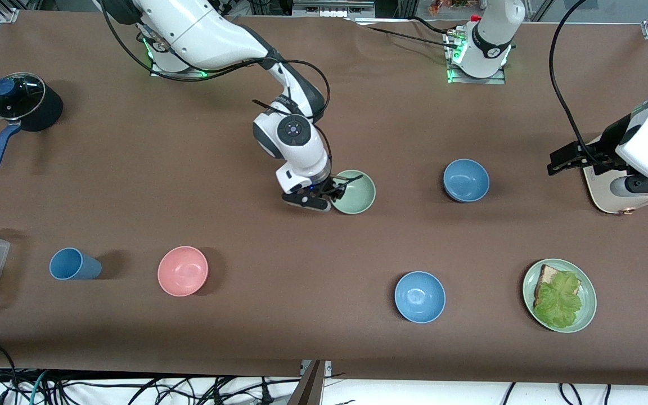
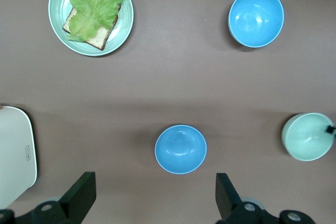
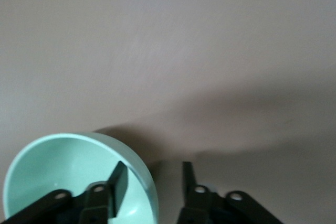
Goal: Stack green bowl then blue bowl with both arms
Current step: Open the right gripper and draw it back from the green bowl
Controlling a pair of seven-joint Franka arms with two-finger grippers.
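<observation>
Front view: right claw (image 1: pixel 340 193) down at the green bowl (image 1: pixel 355 192) mid-worktop, one finger inside and one outside the rim, spreading and no longer pinched, probably letting go of the rim. Left claw (image 2: pixel 152 195) wide open, waiting above the blue bowl (image 2: pixel 180 149), likely set for the second stack.

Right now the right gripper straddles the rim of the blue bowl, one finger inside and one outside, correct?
Not quite. The right gripper straddles the rim of the green bowl, not the blue bowl, one finger inside and one outside. The right wrist view shows it.
</observation>
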